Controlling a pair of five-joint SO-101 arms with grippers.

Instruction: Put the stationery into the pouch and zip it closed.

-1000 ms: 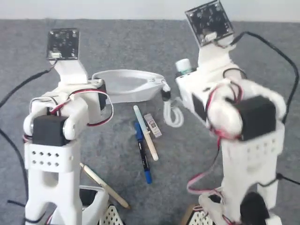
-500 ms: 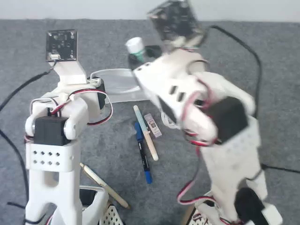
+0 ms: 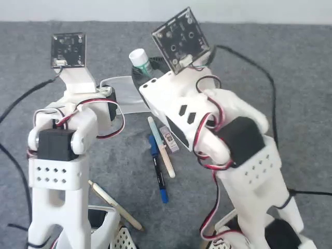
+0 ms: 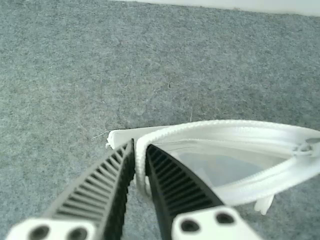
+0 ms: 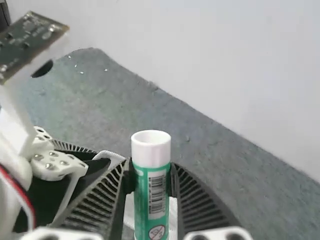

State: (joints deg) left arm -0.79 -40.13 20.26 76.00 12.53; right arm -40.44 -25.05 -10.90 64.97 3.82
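Gaping pouch, rim pinched by left claw; right claw clamped on a glue stick.

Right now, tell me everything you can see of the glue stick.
The glue stick is a cylinder with a green body, a white cap and a barcode label, plastic by its look. Its cap is on. It stands roughly upright, clamped at the body between the black ribbed fingers of the right gripper, the cap rising clear of them. Nothing else touches it. In the high view it appears by the far edge of the translucent pouch.
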